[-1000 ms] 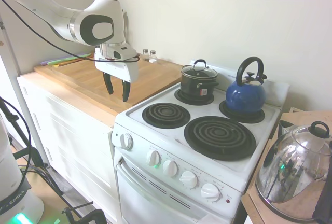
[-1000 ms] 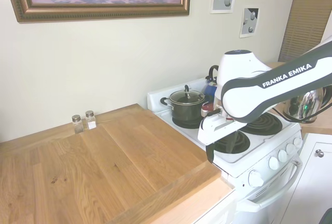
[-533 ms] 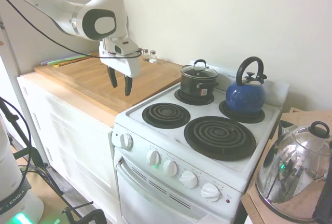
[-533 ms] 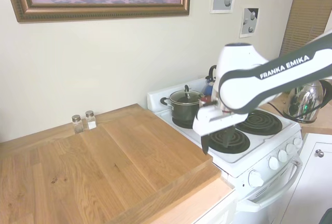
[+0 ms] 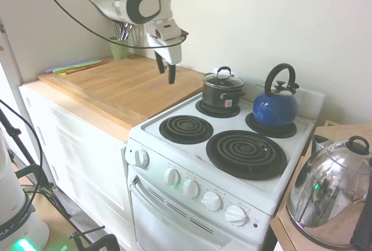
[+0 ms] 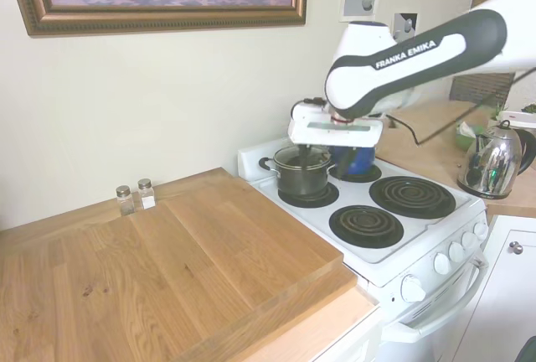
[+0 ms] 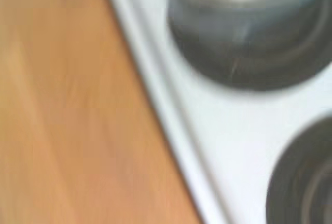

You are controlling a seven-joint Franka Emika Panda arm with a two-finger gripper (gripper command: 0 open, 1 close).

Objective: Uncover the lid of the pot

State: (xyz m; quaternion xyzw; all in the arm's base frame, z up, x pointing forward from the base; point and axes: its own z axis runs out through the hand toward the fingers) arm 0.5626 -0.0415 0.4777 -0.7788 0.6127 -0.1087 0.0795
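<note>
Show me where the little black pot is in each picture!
First exterior view: the pot sits on the stove's back left burner, middle of the picture.
Second exterior view: it sits centre-right, partly behind the robot's wrist.
Wrist view: a blurry dark round shape at the top, probably the pot.
Shared landmark: the blue kettle beside it.
</note>
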